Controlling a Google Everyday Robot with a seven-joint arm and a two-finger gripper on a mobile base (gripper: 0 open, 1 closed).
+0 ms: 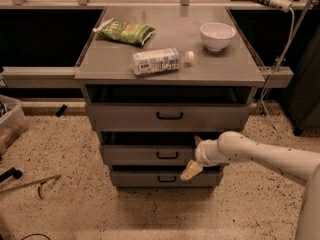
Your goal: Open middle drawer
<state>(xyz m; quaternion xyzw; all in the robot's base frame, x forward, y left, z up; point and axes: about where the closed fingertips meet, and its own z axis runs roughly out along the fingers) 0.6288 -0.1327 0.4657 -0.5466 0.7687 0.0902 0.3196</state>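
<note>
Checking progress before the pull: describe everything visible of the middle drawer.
The middle drawer is a flat grey metal-looking front with a small black loop handle, second of three. A dark gap lies above it; no tray interior shows. The gripper is in front of its right part, right of the handle.
</note>
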